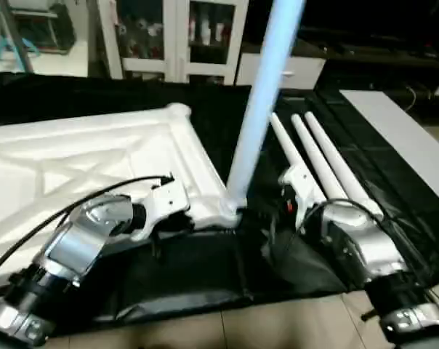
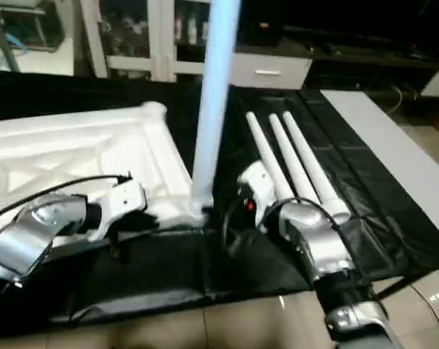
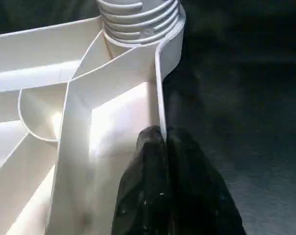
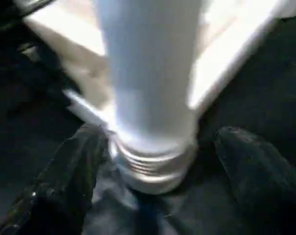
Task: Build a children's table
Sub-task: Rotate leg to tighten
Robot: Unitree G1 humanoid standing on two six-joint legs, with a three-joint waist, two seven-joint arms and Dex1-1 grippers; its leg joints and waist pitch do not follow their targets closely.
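Left wrist view is showing the left end effector (image 3: 162, 147) with its black fingers clenched on the thin side wall of the white plastic table top (image 1: 81, 156), which is lying upside down with its X-ribbed underside facing up on the black cloth (image 1: 205, 276). Up close you're also seeing the ribbed threads where one long white tapered leg (image 1: 259, 109) is standing upright in the near corner socket (image 1: 230, 211). Over on the right wrist view, the right end effector (image 4: 158, 161) is sitting released, fingers spread wide either side of that leg's threaded base, not touching it as far as I can tell. Three more white tapered legs (image 1: 317, 156) are lying side by side on the cloth, just beside the right arm. Not spotting any readable brand, label or writing.
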